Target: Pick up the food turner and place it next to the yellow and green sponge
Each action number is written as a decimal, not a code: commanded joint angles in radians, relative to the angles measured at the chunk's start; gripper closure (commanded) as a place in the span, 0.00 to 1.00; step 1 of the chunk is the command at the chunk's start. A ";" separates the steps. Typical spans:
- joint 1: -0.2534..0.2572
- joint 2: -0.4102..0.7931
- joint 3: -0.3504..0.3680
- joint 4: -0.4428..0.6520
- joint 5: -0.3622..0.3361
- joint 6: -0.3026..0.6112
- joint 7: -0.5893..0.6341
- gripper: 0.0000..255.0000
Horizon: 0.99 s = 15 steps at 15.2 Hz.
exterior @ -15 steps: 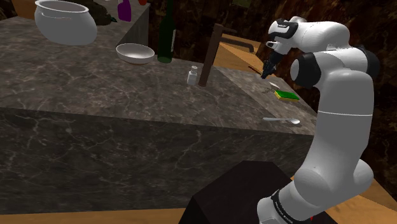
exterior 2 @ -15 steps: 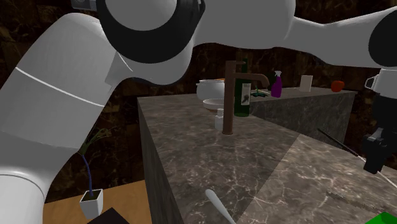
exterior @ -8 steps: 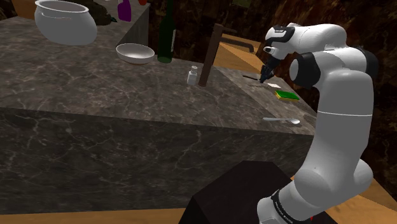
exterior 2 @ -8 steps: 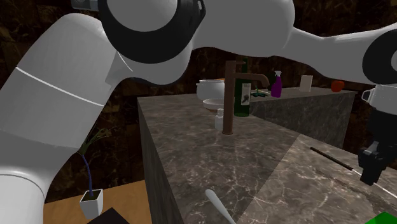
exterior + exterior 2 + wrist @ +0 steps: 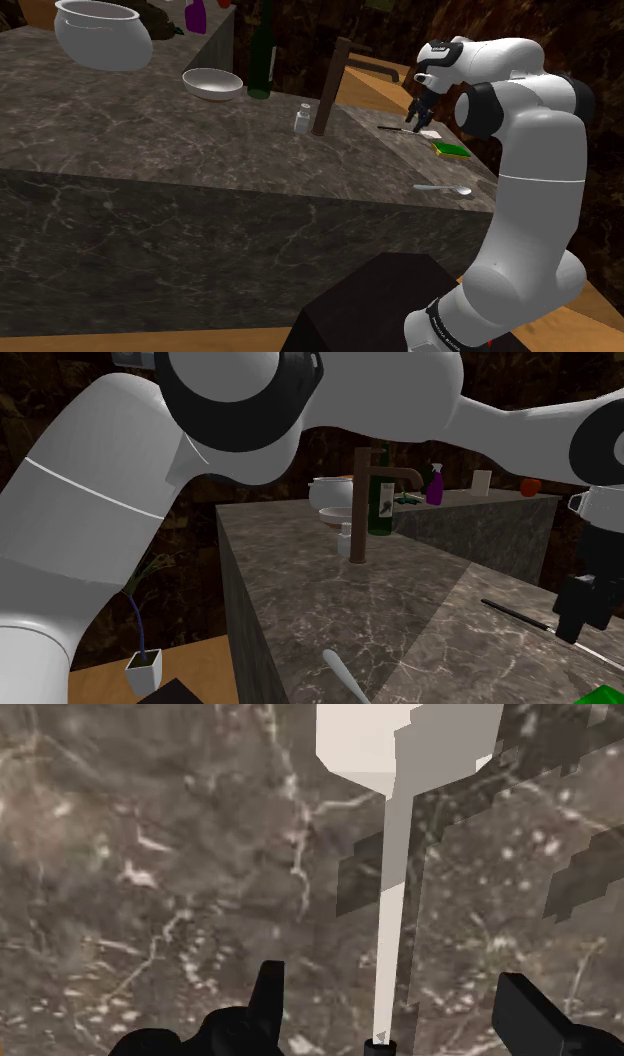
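Note:
The food turner (image 5: 390,904) has a pale flat blade, a thin pale shaft and a dark handle (image 5: 515,614). It lies flat on the marble counter (image 5: 150,130). In the shoulder view its white blade (image 5: 430,133) rests just beside the yellow and green sponge (image 5: 451,150). My black gripper (image 5: 390,979) hovers low over the shaft with its fingers (image 5: 266,994) spread wide on either side, touching nothing. The gripper (image 5: 418,118) stands over the turner in the shoulder view, and the gripper (image 5: 578,614) appears at the second exterior view's right edge. A green corner of the sponge (image 5: 600,695) shows there.
A spoon (image 5: 445,188) lies near the counter's front edge, closer than the sponge. A brown faucet (image 5: 330,90), a small white shaker (image 5: 302,120), a dark bottle (image 5: 262,55), a white bowl (image 5: 212,84) and a big white pot (image 5: 103,32) stand further along the counter.
The gripper came down with the turner, set it on the counter beside the sponge, and opened. The turner now lies free between the spread fingers.

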 commanded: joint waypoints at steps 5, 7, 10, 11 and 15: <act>-0.014 -0.005 -0.004 0.062 -0.006 -0.063 0.009 0.00; -0.030 -0.003 -0.005 0.128 -0.008 -0.124 0.017 0.00; -0.030 -0.003 -0.005 0.128 -0.008 -0.124 0.017 0.00; -0.030 -0.003 -0.005 0.128 -0.008 -0.124 0.017 0.00; -0.030 -0.003 -0.005 0.128 -0.008 -0.124 0.017 0.00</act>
